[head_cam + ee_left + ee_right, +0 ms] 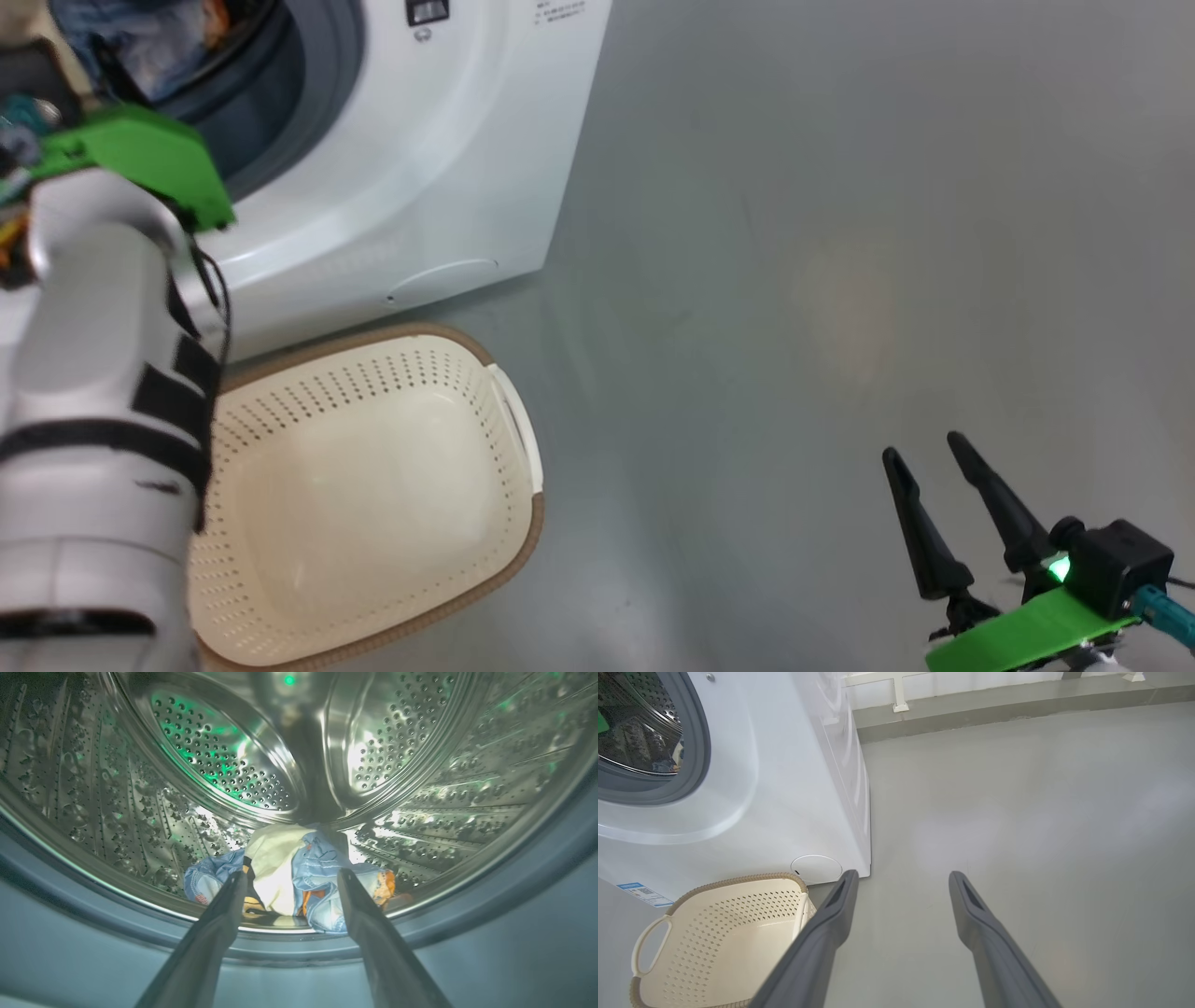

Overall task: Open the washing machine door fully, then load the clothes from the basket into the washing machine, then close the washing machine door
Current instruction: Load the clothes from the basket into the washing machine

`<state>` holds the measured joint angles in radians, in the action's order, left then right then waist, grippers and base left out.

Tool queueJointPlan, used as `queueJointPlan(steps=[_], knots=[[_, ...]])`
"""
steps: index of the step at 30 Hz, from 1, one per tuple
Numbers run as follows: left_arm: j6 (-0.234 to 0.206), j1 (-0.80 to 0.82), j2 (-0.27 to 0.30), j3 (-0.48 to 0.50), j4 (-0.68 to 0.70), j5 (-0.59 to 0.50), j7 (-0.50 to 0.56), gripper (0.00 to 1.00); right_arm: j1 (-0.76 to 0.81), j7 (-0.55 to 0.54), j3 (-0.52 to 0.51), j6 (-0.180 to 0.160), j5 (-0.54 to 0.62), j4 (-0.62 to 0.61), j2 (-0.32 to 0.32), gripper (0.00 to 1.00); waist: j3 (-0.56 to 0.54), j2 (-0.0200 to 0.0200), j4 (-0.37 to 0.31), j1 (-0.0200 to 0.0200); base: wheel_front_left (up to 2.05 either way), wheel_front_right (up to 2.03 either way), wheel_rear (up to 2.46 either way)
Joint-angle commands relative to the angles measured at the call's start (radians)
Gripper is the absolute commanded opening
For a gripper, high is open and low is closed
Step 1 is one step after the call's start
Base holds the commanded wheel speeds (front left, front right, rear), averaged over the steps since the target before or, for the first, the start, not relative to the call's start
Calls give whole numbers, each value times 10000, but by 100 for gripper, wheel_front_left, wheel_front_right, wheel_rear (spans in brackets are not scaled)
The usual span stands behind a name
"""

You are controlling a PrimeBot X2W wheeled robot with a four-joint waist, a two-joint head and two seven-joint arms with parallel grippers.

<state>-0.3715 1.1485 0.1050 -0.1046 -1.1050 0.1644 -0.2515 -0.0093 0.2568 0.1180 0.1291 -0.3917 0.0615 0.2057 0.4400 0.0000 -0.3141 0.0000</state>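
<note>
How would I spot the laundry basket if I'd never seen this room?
Find the white washing machine on the grey floor. The basket stands at its foot. Unlike the smooth machine, it is cream, perforated, brown-rimmed, and empty.

Smooth grey floor [840, 187] with a faint pale sheen; a darker grey strip [1017, 707] runs along the foot of the white wall [971, 683].
</note>
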Motion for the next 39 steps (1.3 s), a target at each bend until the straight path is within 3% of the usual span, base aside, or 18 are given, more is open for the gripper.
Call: queueJointPlan(steps=[1,9,15,26,32,39], knots=[[68,-452,168,109,524,97,-96,100,-184,49,91,16,195,-246,157,100,-420,0,300,0,0,0,0],[376,-3023,-418,-210,2669,315,-101,100,-226,49,-579,16,531,-233,38,100,-1508,0,992,0,0,0,0],[575,-5256,-534,-736,4544,660,-101,100,47,49,-847,16,843,-253,-55,100,-2301,0,1545,0,0,0,0],[265,-8510,-545,-1873,7692,972,-102,100,453,49,-1296,16,1279,-378,-325,100,-3259,0,2183,0,0,0,0],[72,-9962,-546,-1867,9010,989,-102,100,660,49,-1256,16,1481,-436,-321,100,-3615,0,2513,0,0,0,0],[118,-11781,-545,-1103,10287,683,-102,100,889,49,-1158,16,1658,-513,-356,100,-3826,0,2730,0,0,0,0]])
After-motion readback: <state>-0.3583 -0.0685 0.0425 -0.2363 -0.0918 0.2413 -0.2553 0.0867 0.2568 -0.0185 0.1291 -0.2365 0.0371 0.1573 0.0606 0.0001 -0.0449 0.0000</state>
